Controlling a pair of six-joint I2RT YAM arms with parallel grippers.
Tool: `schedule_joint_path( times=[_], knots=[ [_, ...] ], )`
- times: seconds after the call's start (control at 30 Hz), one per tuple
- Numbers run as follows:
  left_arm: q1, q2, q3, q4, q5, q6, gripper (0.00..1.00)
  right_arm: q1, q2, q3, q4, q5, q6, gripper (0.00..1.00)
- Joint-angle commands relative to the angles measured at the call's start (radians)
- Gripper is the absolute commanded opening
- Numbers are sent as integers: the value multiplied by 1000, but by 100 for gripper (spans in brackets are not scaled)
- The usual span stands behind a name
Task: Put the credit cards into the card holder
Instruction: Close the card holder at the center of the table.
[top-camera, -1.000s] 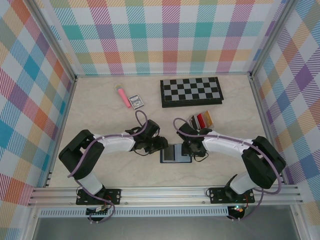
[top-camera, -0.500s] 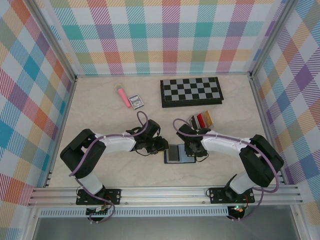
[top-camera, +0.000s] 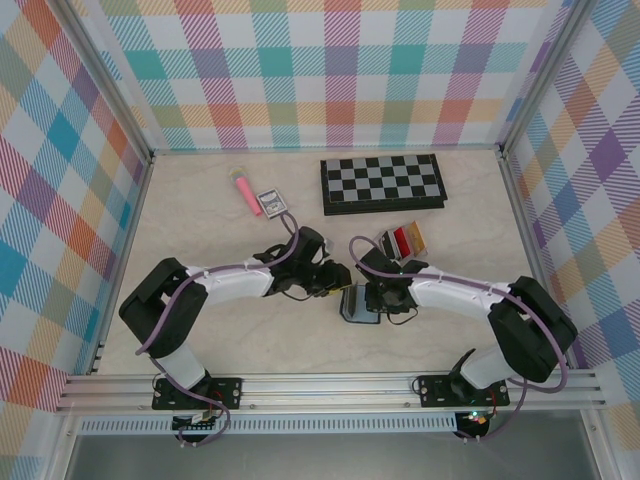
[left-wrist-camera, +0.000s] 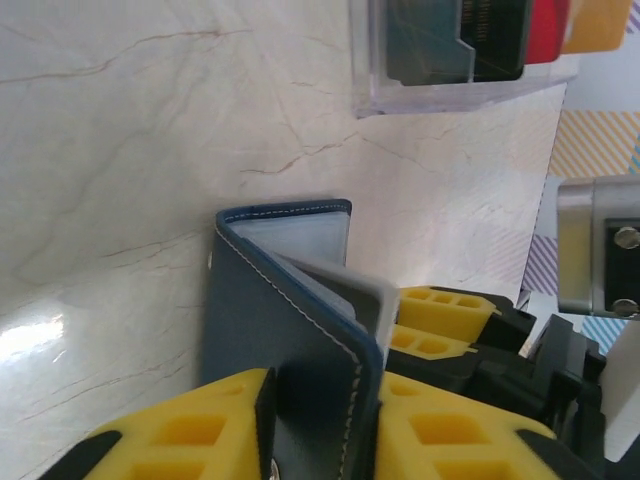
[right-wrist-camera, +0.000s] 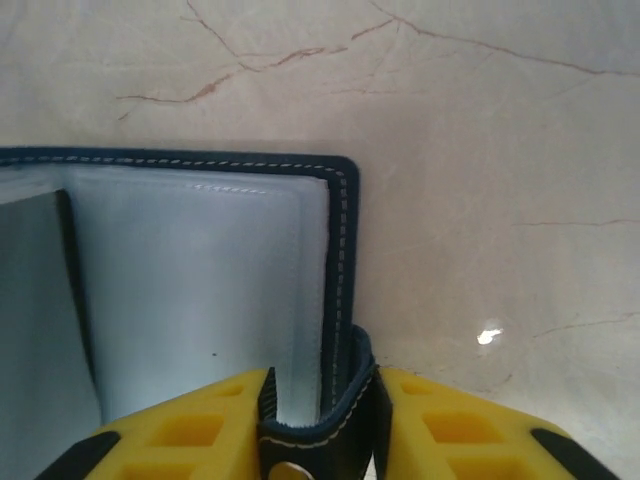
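The left gripper (left-wrist-camera: 318, 425) is clamped narrow on the navy cover of the card holder (left-wrist-camera: 275, 330), with a yellow pad (left-wrist-camera: 190, 440) on either face of the flap. The right gripper (right-wrist-camera: 320, 430) pinches the opposite edge, jaws narrow around the snap tab. The pale inner pockets spread just ahead of its fingers (right-wrist-camera: 180, 435).

A second ago the card holder lay flat and open on the table (top-camera: 200, 240) between the two tools, and both were set wider. Now both have closed on it and it stands half-folded, one leaf tilted up between them; whether it is clear of the surface cannot be told. The left gripper has moved in toward the right one, so the two nearly meet across the holder.

Farther ahead of the left gripper, the credit cards (left-wrist-camera: 545, 25) — dark, red and yellow-orange — stand in the clear card stand (left-wrist-camera: 440, 95). They are unchanged from before and well apart from the holder.

Beyond both tools lie the chessboard (top-camera: 382, 183), the small printed box (top-camera: 271, 202) and a pink stick (top-camera: 243, 192), all where they were.
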Motion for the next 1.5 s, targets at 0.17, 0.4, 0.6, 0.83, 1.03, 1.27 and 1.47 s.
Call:
schedule_joint_path(
  times=[0.17, 0.4, 0.6, 0.83, 1.03, 1.27, 1.47],
  knots=[
    [-14, -16, 64, -151, -55, 67, 17, -4, -17, 54, -143, 144, 3, 36],
    [-21, -22, 98, -255, -122, 106, 7, -3, -11, 78, -229, 197, 28, 36],
    [-24, -20, 142, -342, -147, 146, 5, -5, -5, 68, -210, 200, 9, 24],
    [-57, 39, 295, -577, -254, 231, 1, -28, -29, 23, -118, 132, -12, 11],
    [-139, 202, 572, -909, -453, 299, 0, -114, -173, -115, 90, -81, -28, 10],
    [-206, 380, 805, -967, -422, 291, 8, -274, -293, -237, 204, -298, -43, 12],
    [-211, 483, 827, -809, -172, 244, 38, -321, -318, -254, 165, -293, -40, 18]
  ],
)
